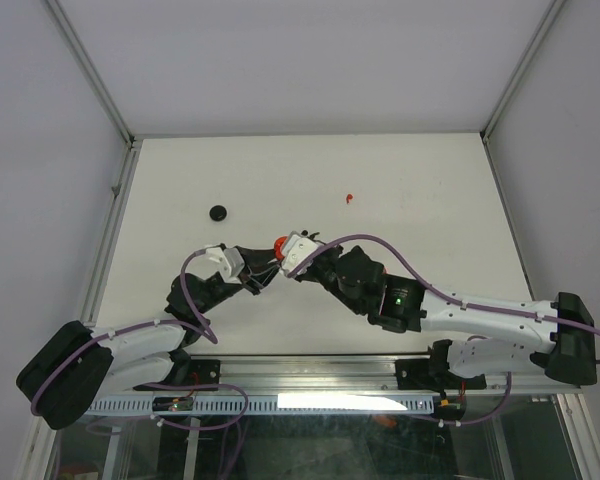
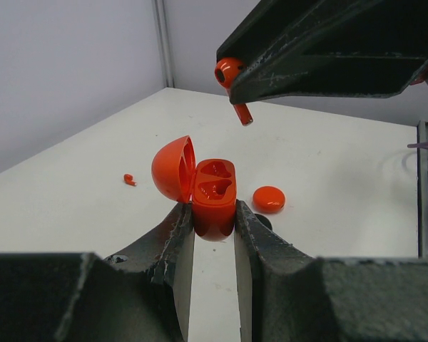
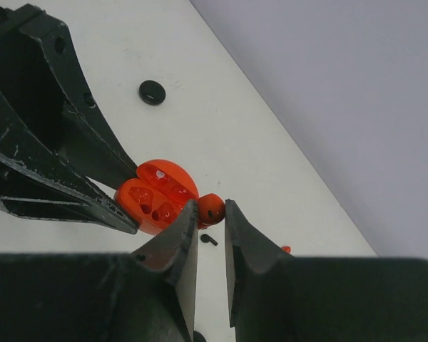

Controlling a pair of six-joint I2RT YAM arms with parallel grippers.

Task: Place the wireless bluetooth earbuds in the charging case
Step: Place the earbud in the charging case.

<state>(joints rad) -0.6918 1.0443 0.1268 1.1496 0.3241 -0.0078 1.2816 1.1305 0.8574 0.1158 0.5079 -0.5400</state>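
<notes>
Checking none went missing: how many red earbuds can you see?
2. One red earbud is pinched in the right gripper, close to the open charging case; the other lies on the table beyond it. Both case slots look empty; more could be hidden.

the left arm and right arm are built from white links and black joints; purple cables are looped along both, from the rail.
</notes>
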